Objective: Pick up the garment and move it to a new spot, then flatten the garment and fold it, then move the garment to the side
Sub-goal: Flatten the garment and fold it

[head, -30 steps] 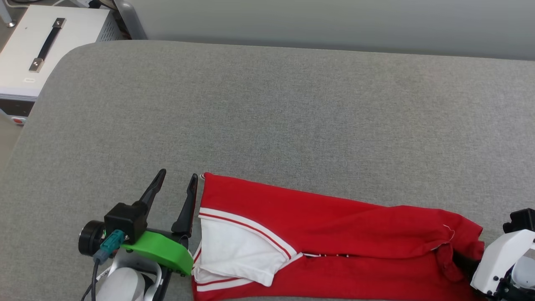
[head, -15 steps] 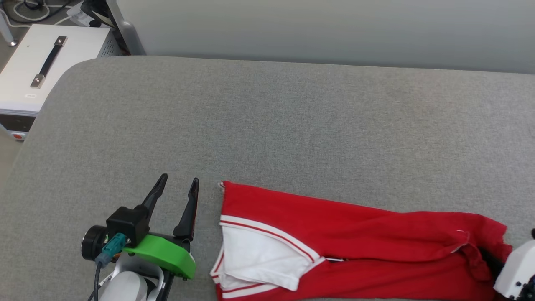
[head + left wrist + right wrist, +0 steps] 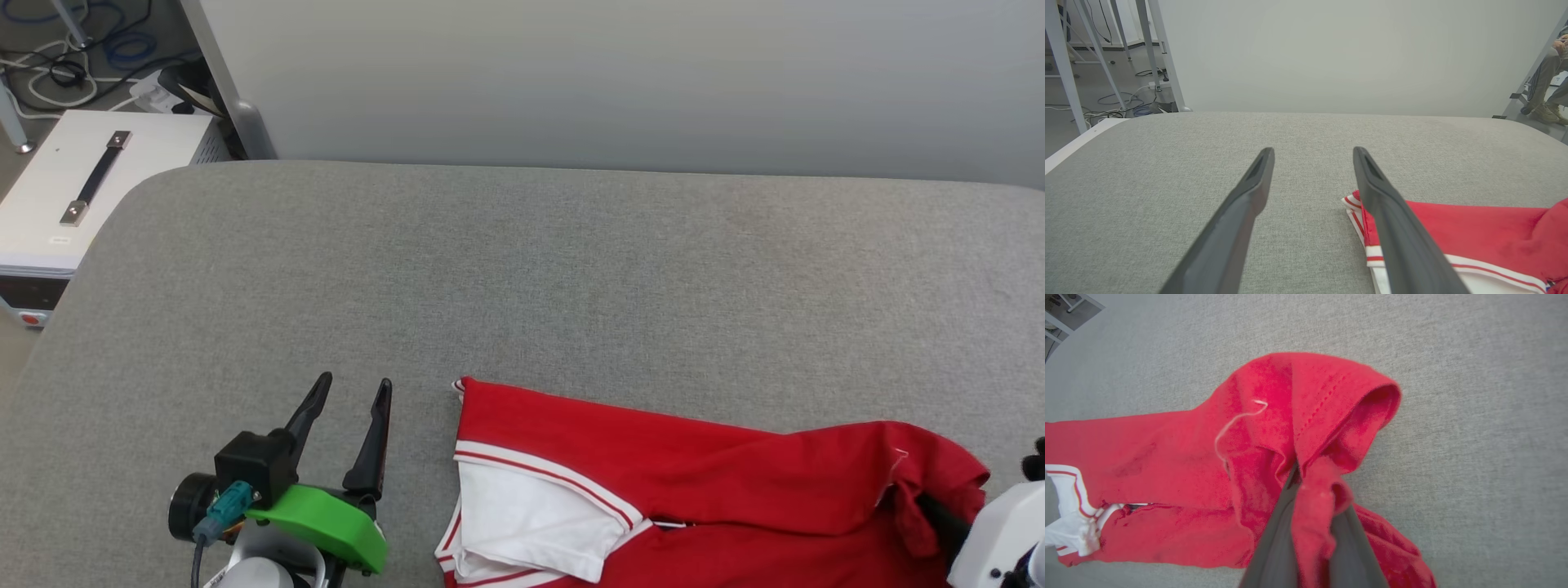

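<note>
1. I am clenching my right claw on a bunched red fold of the shirt.
2. The shirt is lying along the near edge of the grey pad.
3. I am holding my left claw released, just beside its striped end.

Red garment, white sleeve with red stripes, grey table

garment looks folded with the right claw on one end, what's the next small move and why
Probably draw the pinched end toward the robot's left. The right claw is shut on the red end of the garment, which lies folded in a strip, and the open left claw stands clear of it.
</note>
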`<state>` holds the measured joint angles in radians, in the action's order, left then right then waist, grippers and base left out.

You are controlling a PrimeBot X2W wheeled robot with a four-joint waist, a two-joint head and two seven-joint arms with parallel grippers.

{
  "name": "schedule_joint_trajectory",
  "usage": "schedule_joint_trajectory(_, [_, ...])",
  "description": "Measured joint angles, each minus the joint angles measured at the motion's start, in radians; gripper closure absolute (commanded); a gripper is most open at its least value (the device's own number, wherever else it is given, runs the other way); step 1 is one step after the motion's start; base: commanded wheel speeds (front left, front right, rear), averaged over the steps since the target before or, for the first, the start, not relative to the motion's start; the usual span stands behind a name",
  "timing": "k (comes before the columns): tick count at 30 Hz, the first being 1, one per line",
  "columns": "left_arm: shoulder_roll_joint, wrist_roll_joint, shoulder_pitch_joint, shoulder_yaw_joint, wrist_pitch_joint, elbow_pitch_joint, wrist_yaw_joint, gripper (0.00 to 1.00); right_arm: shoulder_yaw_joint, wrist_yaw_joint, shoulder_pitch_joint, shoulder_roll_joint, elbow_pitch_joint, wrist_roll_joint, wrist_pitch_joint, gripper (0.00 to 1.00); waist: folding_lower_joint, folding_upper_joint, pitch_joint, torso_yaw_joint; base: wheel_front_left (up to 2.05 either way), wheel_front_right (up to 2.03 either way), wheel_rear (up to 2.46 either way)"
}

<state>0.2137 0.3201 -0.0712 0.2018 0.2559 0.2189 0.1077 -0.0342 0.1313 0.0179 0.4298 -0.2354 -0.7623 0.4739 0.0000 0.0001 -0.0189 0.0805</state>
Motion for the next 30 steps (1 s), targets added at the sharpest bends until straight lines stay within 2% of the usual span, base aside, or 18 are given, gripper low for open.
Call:
schedule_joint_trajectory(11, [-0.012, -0.005, 0.030, -0.001, 0.000, 0.022, 0.012, 0.00, 0.119, 0.000, 0.058, -0.093, 0.174, 0.001, 0.024, 1.00, 0.0000, 0.0000, 0.043, 0.044, 0.00, 0.00, 0.00])
schedule_joint_trajectory(13, [-0.011, -0.005, 0.030, -0.005, 0.000, 0.022, 0.012, 0.00, 0.128, 0.000, 0.061, -0.127, 0.189, -0.006, 0.038, 1.00, 0.0000, 0.0000, 0.050, 0.056, 0.00, 0.00, 0.00])
schedule_joint_trajectory(19, [0.002, 0.013, 0.037, -0.055, 0.000, 0.018, 0.013, 0.00, 0.140, 0.000, 0.064, -0.298, 0.227, -0.046, 0.130, 1.00, 0.0000, 0.0000, 0.069, 0.104, 0.00, 0.00, 0.00])
schedule_joint_trajectory(23, [0.017, 0.024, 0.045, -0.062, 0.000, 0.019, 0.016, 0.00, 0.157, 0.000, 0.057, -0.357, 0.236, -0.042, 0.156, 1.00, 0.0000, 0.0000, 0.073, 0.140, 0.00, 0.00, 0.00])
schedule_joint_trajectory(27, [0.018, 0.026, 0.044, -0.067, 0.000, 0.016, 0.016, 0.00, 0.172, 0.000, 0.024, -0.374, 0.213, -0.049, 0.155, 1.00, 0.0000, 0.0000, 0.068, 0.171, 0.00, 0.00, 0.00])
schedule_joint_trajectory(30, [0.018, 0.026, 0.044, -0.065, 0.000, 0.015, 0.016, 0.00, 0.202, 0.000, -0.008, -0.376, 0.175, -0.099, 0.126, 1.00, 0.0000, 0.0000, 0.059, 0.193, 0.00, 0.00, 0.00])
